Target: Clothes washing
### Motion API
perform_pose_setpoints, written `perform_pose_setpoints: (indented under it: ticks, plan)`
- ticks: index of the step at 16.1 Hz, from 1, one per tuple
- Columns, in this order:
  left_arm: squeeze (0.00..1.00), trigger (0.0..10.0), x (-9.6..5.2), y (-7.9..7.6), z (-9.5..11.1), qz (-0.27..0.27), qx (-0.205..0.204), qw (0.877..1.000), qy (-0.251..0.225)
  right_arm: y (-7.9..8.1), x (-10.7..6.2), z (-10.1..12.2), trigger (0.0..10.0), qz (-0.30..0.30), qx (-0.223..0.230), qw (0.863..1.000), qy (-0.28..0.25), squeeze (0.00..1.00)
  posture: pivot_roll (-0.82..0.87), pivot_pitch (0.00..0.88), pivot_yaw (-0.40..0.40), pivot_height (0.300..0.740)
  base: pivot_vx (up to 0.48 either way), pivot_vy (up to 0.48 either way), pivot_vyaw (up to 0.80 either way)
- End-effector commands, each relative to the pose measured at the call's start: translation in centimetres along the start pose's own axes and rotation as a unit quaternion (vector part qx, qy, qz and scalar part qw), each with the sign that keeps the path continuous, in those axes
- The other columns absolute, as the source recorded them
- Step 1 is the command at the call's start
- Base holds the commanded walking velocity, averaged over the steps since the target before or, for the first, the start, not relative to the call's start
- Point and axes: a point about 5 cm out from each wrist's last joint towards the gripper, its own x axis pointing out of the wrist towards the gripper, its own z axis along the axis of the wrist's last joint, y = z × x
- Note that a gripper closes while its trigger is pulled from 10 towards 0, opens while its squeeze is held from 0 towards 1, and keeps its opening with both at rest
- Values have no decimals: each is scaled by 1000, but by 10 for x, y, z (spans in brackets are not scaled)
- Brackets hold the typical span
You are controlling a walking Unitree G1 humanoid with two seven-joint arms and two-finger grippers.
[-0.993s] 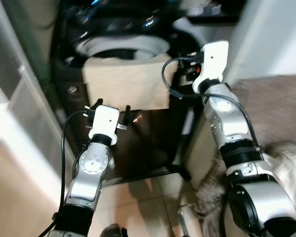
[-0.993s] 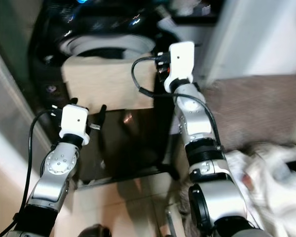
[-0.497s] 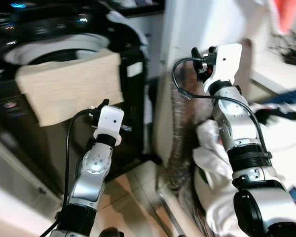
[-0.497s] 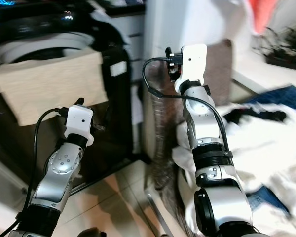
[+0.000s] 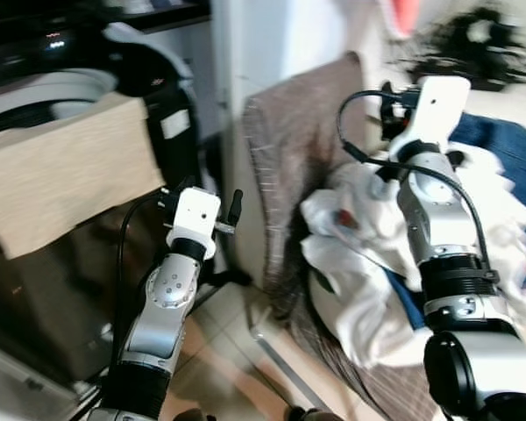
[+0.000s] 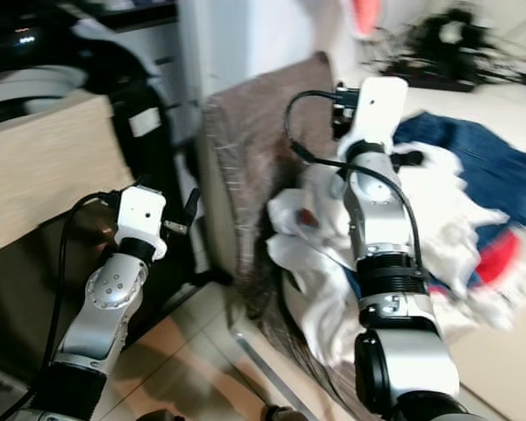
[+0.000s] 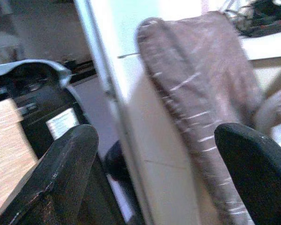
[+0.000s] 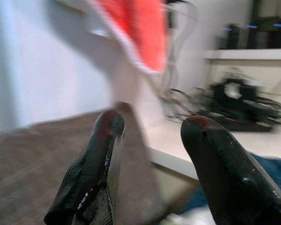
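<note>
A black washing machine (image 5: 171, 96) stands at the left, its white drum rim (image 5: 35, 88) showing, and a beige towel (image 5: 61, 180) hangs over its front. To the right lies a heap of laundry: white garments (image 5: 355, 263), blue jeans (image 5: 500, 145) and something red (image 6: 495, 254). A grey-brown chair holds the heap, its back rising at the heap's left. My left gripper (image 5: 202, 200) is raised between the machine and the chair, open and empty (image 7: 154, 173). My right gripper (image 8: 154, 159) is held high above the white garments, open with nothing between its fingers.
A white wall post (image 5: 272, 44) separates the machine from the heap. A red cloth (image 8: 136, 28) hangs high at the back, and a dark tangle (image 5: 473, 31) sits on a white ledge behind the clothes. Tiled floor (image 5: 232, 351) lies below my arms.
The camera has swung to the right: the washing machine has slid to the picture's left and the laundry heap has come into view. Both arms keep their raised pose, grippers still open.
</note>
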Motion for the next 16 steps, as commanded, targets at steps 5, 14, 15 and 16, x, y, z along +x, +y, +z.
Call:
perform_pose_setpoints:
  ticks: [5, 14, 15, 16]
  plan:
    - [0, 10000, 2, -3, -1, -15, 1, 1000, 5, -17, 8, -22, 10000, -64, 108, 985, 115, 0, 20, 2, 4, 732, 0, 0, -401]
    - [0, 10000, 3, -2, 1, -10, 8, 1000, -2, -15, 20, -9, 10000, -37, 50, 996, 71, 1000, 29, 0, 3, 732, 0, 0, 0]
    - [0, 10000, 3, -2, 2, -12, 7, 1000, -3, -15, 21, -9, 10000, -40, 52, 995, 73, 1000, 29, 0, 5, 732, 0, 0, 0]
    - [0, 10000, 3, -3, 2, -14, 5, 1000, -3, -18, 23, -10, 10000, -50, 69, 993, 83, 1000, 28, 0, 6, 732, 0, 0, 0]
